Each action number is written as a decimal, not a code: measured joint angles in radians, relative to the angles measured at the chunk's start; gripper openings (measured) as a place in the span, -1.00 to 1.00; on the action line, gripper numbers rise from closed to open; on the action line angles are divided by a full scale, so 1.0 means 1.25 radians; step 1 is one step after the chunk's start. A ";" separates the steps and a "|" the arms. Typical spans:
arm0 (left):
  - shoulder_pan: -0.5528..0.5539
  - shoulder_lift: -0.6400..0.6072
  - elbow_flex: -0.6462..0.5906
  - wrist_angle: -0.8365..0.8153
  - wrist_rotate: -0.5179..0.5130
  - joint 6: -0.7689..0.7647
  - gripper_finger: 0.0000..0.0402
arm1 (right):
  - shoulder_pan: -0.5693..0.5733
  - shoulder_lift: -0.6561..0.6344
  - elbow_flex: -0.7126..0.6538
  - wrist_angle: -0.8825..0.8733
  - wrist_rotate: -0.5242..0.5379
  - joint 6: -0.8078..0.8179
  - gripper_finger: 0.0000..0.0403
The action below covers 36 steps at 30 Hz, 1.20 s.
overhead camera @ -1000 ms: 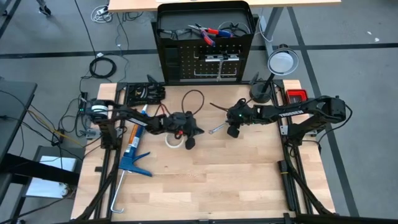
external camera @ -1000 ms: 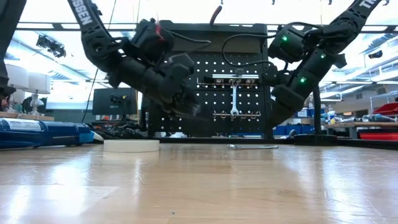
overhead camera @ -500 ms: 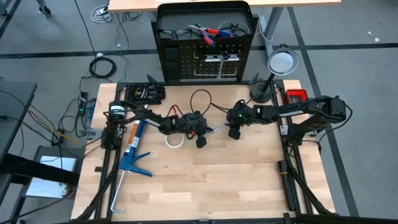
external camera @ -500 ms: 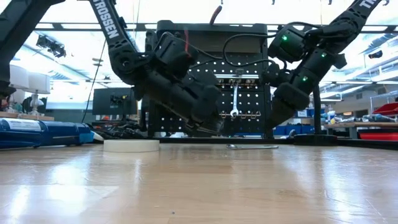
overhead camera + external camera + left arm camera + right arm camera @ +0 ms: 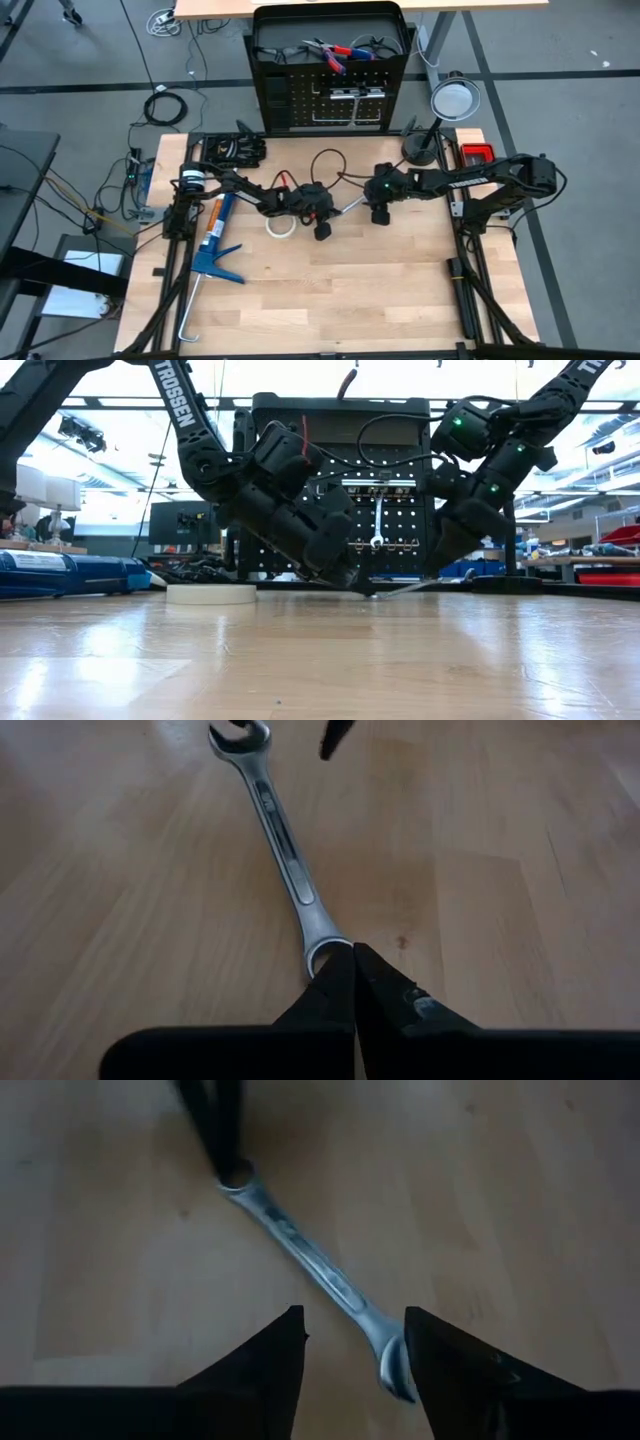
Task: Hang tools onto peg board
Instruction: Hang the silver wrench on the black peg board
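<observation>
From above, a slim silver metal wrench [image 5: 349, 206] lies on the pale wooden table [image 5: 330, 300] between the two dark arms, well in front of the upright black perforated peg board [image 5: 332, 95]. The left gripper [image 5: 322, 229] sits at the wrench's near-left end, and the right gripper [image 5: 380, 213] hangs just beside its other end. A white tape roll [image 5: 279, 227] lies flat just left of the left gripper, and a large blue caulking gun [image 5: 213, 245] rests at the table's left edge.

From table height, the left gripper [image 5: 352, 582] reaches down to the wrench [image 5: 405, 589], whose far end is tilted up off the wood. The right gripper [image 5: 440, 558] hovers just above that raised end. Another silver wrench [image 5: 376, 520] hangs upright on the peg board [image 5: 340, 490] behind.

In the left wrist view, the left gripper [image 5: 354, 970] has its fingers pressed together, their tips touching the ring end of the wrench [image 5: 281, 845].

In the right wrist view, the right gripper [image 5: 352, 1342] stands partly open, its two fingers apart on either side of the wrench's open end [image 5: 392, 1355], holding nothing.
</observation>
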 joint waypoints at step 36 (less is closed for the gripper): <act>0.000 0.002 -0.003 0.003 0.009 0.027 -1.00 | -0.104 0.122 0.007 0.052 -0.118 -0.166 0.17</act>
